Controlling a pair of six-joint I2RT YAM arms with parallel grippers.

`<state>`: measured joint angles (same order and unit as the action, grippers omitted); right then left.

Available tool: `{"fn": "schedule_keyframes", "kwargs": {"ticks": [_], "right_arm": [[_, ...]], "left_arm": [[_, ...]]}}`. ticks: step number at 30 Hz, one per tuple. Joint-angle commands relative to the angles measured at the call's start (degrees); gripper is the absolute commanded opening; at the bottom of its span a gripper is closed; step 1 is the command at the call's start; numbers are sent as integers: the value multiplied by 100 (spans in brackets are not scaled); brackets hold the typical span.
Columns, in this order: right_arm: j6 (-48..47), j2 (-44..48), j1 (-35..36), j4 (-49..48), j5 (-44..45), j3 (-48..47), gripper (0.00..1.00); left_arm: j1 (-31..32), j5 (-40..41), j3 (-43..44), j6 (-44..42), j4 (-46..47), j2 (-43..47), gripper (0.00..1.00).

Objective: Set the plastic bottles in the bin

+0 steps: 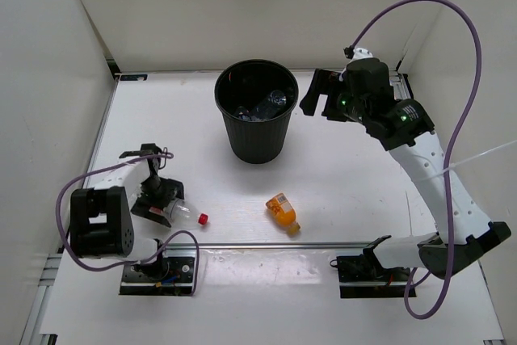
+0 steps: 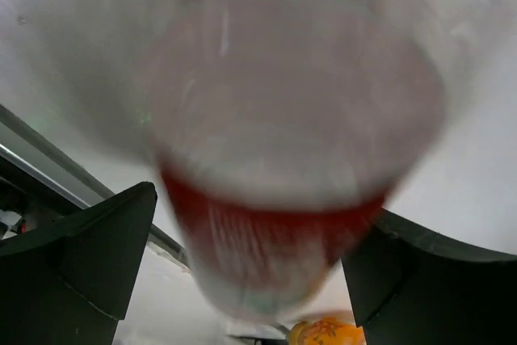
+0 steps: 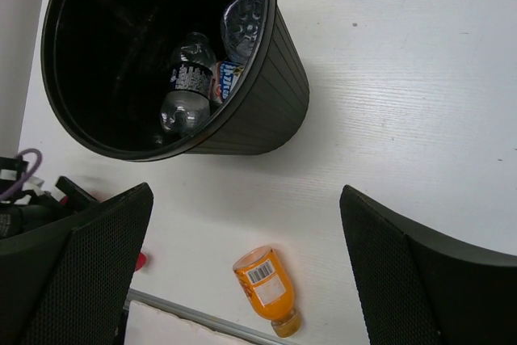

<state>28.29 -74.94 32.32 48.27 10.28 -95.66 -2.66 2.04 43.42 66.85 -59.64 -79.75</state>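
Logging the pick-up step: I see left pincer [image 1: 161,204] astride the red-label bottle [image 2: 275,224] on the counter [image 1: 363,183], clamp unverifiable, right pincer [image 1: 317,96] apart by the bin [image 1: 257,139]; next, confirm grip, lift.

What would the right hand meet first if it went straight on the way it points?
Probably the bare table, in the gap between the bin and the orange bottle, though depth is unclear.

Bin [image 1: 256,139] 9 o'clock of my right hand [image 1: 317,95]; orange bottle [image 1: 283,212] 6; left hand [image 1: 161,204] open around red-cap bottle [image 1: 186,214] 8; desk [image 1: 327,169] between free.
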Motion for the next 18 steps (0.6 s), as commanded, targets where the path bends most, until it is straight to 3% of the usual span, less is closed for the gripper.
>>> {"fn": "schedule_keyframes", "kwargs": {"ticks": [1,4,5,6,7,9,10,13,18], "right_arm": [[-26,111,-15,-143,-26,109,100],[-26,111,-15,-143,-26,170,100],[-26,111,-15,-90,43,170,100],[-26,111,-15,-90,44,170,100],[27,111,-15,-90,44,170,100],[79,111,-67,-37,44,222,100],[80,111,-67,15,44,223,100],[185,111,-120,68,-26,380,100],[404,111,-374,68,-166,793,100]], "left_arm": [[-86,-440,-377,-155,486,-181,100],[-86,-547,-221,-348,585,-261,78],[-86,-547,-55,-348,437,-200,67],[-86,-547,173,-348,357,-112,41],[-86,-347,802,-348,278,80,36],[219,-4,1718,-348,-46,152,34],[335,450,2845,-348,-196,152,35],[906,1260,4939,-593,-260,-163,39],[1776,1378,6239,-1900,1259,-629,51]]}}
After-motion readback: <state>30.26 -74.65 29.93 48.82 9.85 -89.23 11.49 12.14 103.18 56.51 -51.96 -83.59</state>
